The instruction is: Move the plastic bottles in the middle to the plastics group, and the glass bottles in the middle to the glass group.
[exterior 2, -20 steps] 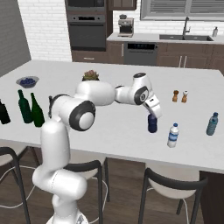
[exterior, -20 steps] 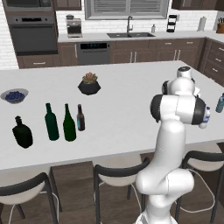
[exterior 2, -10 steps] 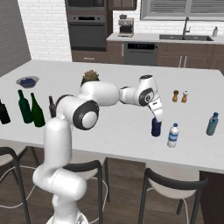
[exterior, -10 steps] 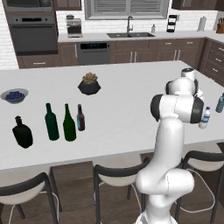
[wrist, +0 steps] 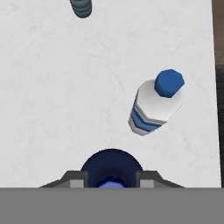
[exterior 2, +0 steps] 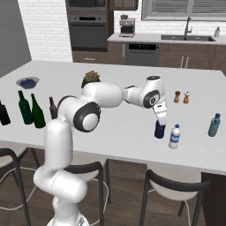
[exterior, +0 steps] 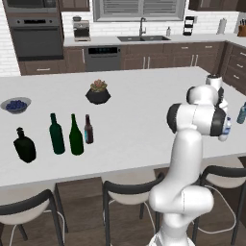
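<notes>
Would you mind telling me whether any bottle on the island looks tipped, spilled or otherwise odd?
Nothing stands out. The dark blue bottle stands upright under the end effector, beside the clear water bottle; the glass bottles at the far end are upright too.

Bench (exterior 2: 110,132): white stone look, faint grey veining, smooth, matt. Dark blue bottle (exterior 2: 159,129): opaque plastic, smooth, slight sheen. Water bottle (wrist: 151,107): translucent whitish plastic, blue band, matt blue cap. Wine bottle (exterior: 75,137) and straight-sided green bottle (exterior: 56,136): dark glass, glossy. Black flask (exterior: 24,146): glossy. Brown bottle (exterior: 88,130): dark glass.
</notes>
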Tool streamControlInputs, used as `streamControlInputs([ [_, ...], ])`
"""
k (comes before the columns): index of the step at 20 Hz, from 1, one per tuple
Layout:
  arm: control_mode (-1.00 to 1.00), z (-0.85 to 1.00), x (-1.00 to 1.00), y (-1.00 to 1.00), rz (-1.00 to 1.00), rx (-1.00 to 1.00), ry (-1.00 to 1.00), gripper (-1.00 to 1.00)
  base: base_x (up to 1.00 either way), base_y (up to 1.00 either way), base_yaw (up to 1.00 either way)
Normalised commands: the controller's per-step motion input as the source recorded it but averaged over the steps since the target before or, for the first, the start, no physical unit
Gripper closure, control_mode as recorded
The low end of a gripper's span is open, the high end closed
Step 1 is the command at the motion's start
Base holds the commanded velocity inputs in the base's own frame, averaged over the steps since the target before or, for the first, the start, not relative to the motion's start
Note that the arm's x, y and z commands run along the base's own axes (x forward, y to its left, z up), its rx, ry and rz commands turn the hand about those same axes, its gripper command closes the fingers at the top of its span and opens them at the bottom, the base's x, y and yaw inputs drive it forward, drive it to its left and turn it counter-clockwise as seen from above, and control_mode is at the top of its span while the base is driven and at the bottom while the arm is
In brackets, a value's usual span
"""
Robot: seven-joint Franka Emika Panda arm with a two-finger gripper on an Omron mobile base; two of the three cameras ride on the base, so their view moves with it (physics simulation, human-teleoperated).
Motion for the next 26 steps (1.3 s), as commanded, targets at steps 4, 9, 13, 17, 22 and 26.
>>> streamControlInputs([
  [4,-1.0,-0.16,-0.44,-0.01,-0.02,0.0,-0.08,1.0,0.0,0.0,0.0],
  [9,-1.0,-0.01,-0.09,0.0,0.0,-0.04,0.02,1.0,0.0,0.0,0.0],
  [13,-1.0,-0.05,0.13,0.0,0.0,-0.03,0.08,1.0,0.0,0.0,0.0],
  [17,-1.0,-0.23,0.14,0.0,0.0,0.0,0.06,1.0,0.0,0.0,0.0],
  [22,-1.0,-0.37,0.12,-0.01,0.0,0.0,0.0,1.0,0.0,0.0,0.0],
  [26,-1.0,-0.33,0.0,-0.04,0.0,0.0,0.0,1.0,0.0,0.0,0.0],
])
